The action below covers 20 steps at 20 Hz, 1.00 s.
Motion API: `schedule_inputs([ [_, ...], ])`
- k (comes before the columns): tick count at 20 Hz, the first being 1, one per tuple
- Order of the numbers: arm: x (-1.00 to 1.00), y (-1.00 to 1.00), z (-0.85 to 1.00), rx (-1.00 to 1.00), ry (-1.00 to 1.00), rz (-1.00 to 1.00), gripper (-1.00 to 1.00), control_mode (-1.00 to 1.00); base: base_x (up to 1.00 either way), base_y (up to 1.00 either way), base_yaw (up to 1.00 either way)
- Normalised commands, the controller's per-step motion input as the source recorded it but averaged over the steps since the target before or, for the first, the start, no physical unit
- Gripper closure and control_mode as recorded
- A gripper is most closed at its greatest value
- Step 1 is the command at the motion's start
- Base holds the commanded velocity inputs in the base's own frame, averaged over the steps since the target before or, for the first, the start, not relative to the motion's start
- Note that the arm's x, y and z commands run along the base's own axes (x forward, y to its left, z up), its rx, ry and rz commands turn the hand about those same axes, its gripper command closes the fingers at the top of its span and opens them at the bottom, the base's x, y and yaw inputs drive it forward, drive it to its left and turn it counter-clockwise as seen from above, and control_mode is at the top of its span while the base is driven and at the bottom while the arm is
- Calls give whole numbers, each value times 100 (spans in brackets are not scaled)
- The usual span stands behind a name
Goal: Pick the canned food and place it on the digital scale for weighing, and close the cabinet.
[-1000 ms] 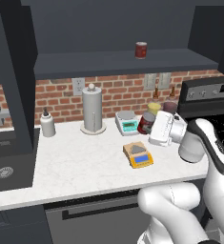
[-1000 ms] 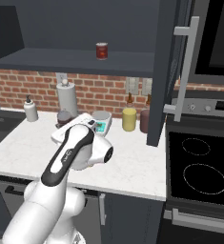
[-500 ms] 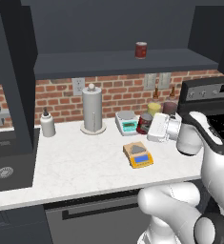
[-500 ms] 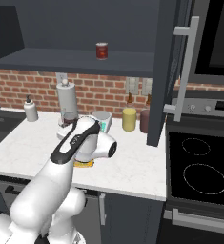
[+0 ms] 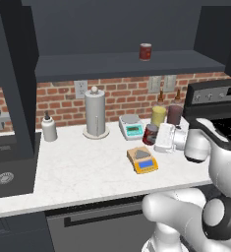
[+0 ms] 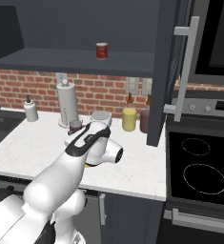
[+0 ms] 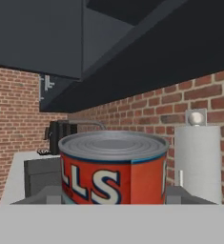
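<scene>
White arm's gripper (image 5: pixel 157 139) is holding the dark red, silvery-rimmed cylindrical tin of canned food (image 5: pixel 149 134), just right of the white-grey scale w/ teal display (image 5: pixel 132 127). Forearm now lies flatter behind it.

Glossy white arm (image 5: pixel 213 147), dark joints

We face a red brick backsplash (image 5: pixel 112 96) above a white countertop (image 5: pixel 77 170) (lightly speckled), with a black stovetop (image 6: pixel 199 167) alongside.

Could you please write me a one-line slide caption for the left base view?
Gripper holding a red can above the counter beside the digital scale, canned food on the open cabinet shelf.
</scene>
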Motion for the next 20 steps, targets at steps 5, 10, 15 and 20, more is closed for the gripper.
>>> schedule_inputs([
  [5,20,-9,-18,0,3,4,100,-100,0,0,0],
  [10,24,0,-10,-4,4,1,100,-100,0,0,0],
  [15,26,0,-32,-9,5,0,100,-100,0,0,0],
  [20,6,0,-30,-6,1,2,100,-100,0,0,0],
])
